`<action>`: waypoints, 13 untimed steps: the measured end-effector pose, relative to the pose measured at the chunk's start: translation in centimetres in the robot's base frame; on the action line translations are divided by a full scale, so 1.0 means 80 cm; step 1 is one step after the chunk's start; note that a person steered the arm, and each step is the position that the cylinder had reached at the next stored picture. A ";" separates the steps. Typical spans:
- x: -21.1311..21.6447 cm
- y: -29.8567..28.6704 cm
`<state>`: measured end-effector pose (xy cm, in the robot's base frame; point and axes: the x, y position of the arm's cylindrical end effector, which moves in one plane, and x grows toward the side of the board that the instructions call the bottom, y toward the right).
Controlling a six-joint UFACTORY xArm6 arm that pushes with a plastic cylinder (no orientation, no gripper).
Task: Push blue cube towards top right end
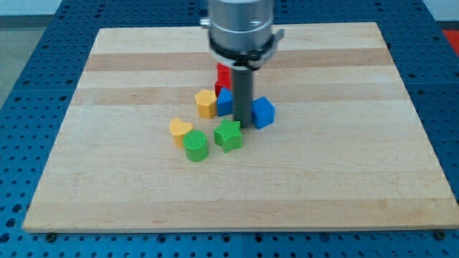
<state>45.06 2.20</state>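
The blue cube sits near the board's middle, just right of my rod. My tip rests on the board, touching or nearly touching the cube's left side. A second blue block lies just left of the rod, partly hidden by it. A red block sits behind it, partly hidden by the arm. A yellow block stands left of the second blue block. A green star lies just below and left of my tip.
A yellow heart-shaped block and a green cylinder sit at the lower left of the cluster. The wooden board lies on a blue perforated table. The arm's grey body hangs over the top centre.
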 end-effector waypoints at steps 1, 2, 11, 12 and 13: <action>-0.001 0.048; -0.012 0.093; -0.152 0.176; -0.180 0.176; -0.210 0.176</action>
<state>28.29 16.30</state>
